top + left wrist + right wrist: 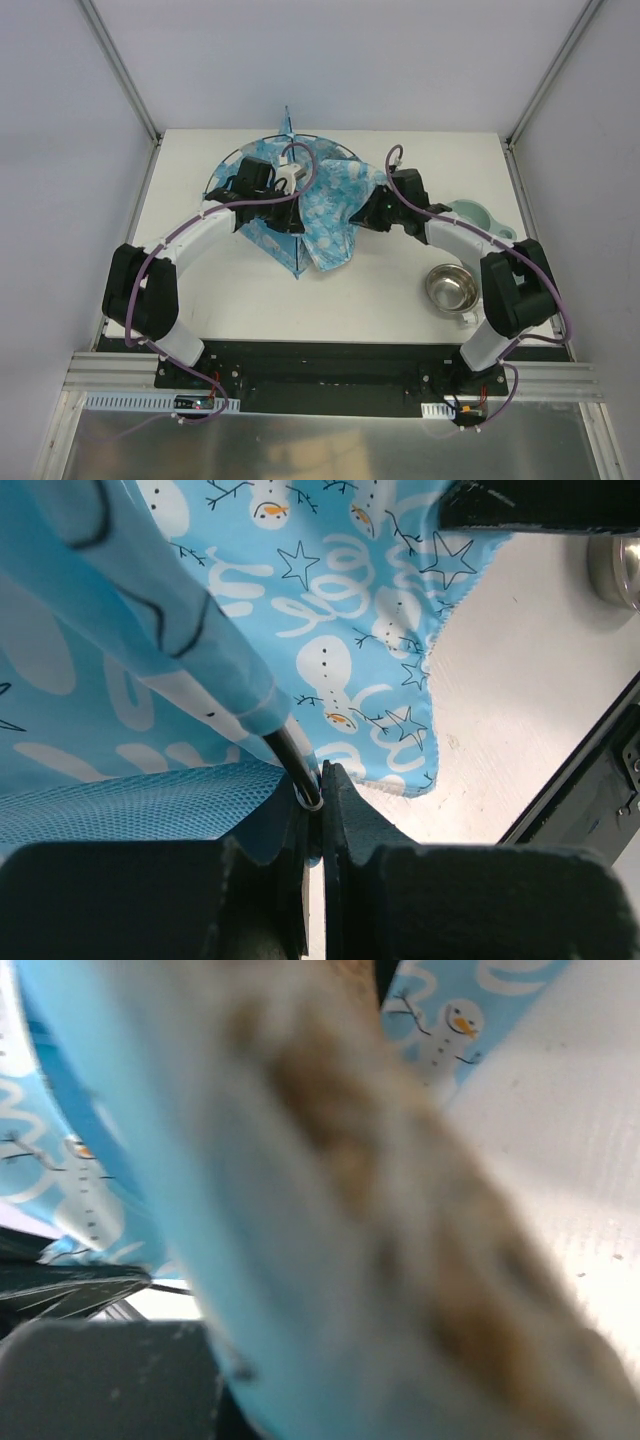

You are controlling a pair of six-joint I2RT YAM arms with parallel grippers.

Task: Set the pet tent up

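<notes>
**Pet tent gripped at both sides on far half of table**

The pet tent [330,195], blue cloth printed with snowmen and stars, is seen partly set up on bowed black poles on the white table [250,300], at the middle of its far half, with both arms bent inward over it. One thin black pole [288,752] is shown emerging from a sleeve of the blue fabric and ending in a small metal ring, and it is pinched at that end by the left gripper [320,780], whose jaws are drawn tight together around it. The right gripper [362,215] is placed at the right-hand edge of the cloth with its jaws closed; in the right wrist view the lens is smothered by blurred fabric, so a fold of the tent appears to be caught between the fingers, though this cannot be confirmed. A steel bowl [452,290] and a mint-green bowl [482,218] are seen well to the right of the tent, beside the right arm.
</notes>
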